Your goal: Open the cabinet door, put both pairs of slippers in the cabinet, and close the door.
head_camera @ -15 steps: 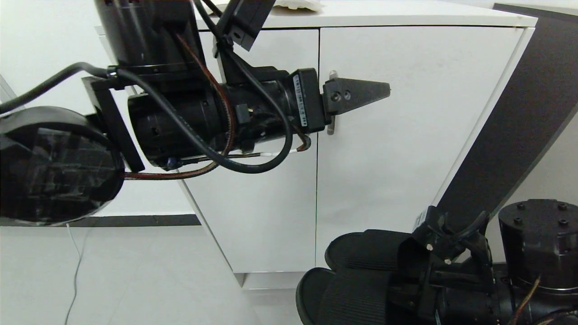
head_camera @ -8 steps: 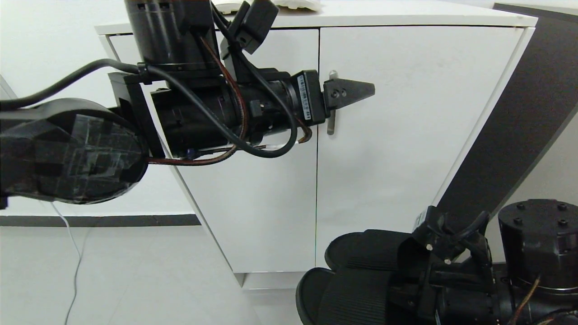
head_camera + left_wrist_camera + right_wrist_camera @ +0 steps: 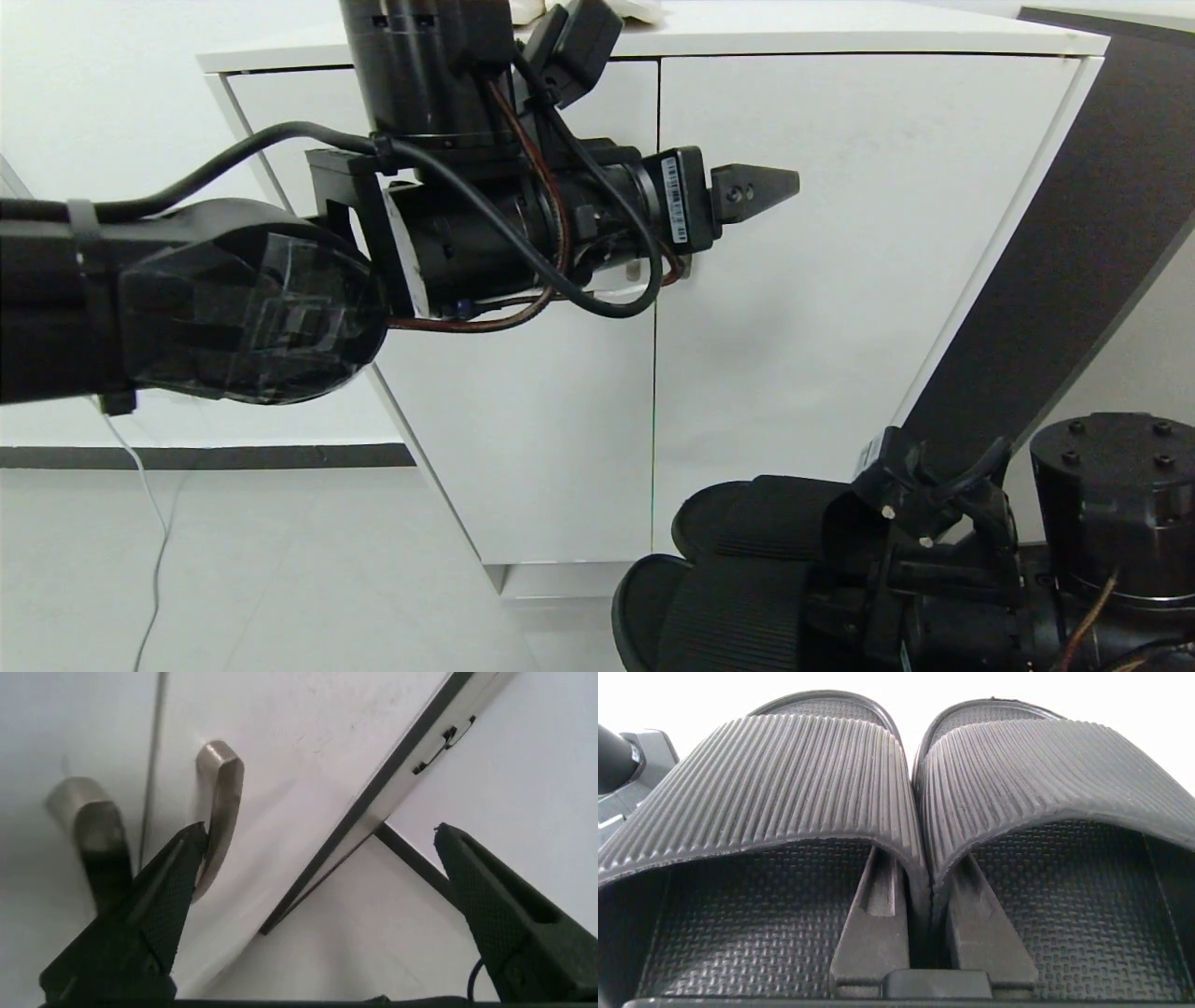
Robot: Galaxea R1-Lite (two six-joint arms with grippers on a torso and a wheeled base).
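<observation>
The white two-door cabinet (image 3: 840, 233) stands shut across the upper half of the head view, so the step in hand is judged to be opening a door. The left gripper (image 3: 780, 187) is held level in front of the right-hand door, just past the centre seam. Its black pointed fingers (image 3: 163, 905) are spread wide and nothing is held.

In the left wrist view, the curved brushed-metal handle (image 3: 220, 803) is seen at the tip of one finger rather than between the two. The gripper should therefore be shifted sideways until the handle is centred in the gap, then closed firmly. The pull is best made along an arc about the door's outer hinge edge, not straight back.

The pair of black ribbed rubber slippers (image 3: 747, 560) is pinched together by its inner edges in the closed right gripper (image 3: 924, 924), at the lower right of the head view. It lies close before the same door and may obstruct the swing, so clearance should be made.
</observation>
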